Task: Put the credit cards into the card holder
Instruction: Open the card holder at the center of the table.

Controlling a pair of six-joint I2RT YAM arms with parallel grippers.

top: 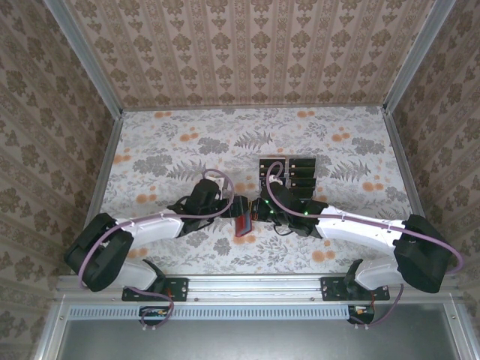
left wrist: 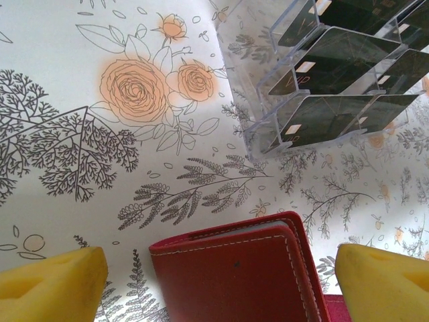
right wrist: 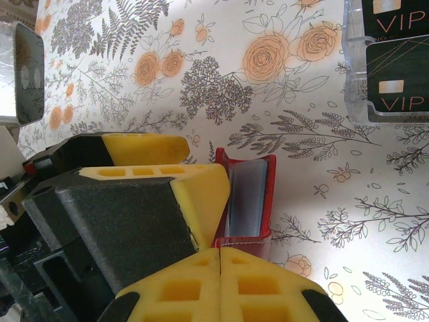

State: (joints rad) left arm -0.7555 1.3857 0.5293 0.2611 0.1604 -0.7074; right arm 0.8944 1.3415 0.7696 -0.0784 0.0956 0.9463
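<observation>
Pads [left wrist: 53, 285] of left gripper [left wrist: 221, 288] apart, straddling card holder [left wrist: 234, 268] | right gripper [right wrist: 220, 258] clenched | I judge it floppy: pinch folded edge.

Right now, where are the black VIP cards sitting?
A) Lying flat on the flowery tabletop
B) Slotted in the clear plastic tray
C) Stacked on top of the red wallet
B: the black cards stand leaning in the stepped slots of the clear plastic tray.
</observation>
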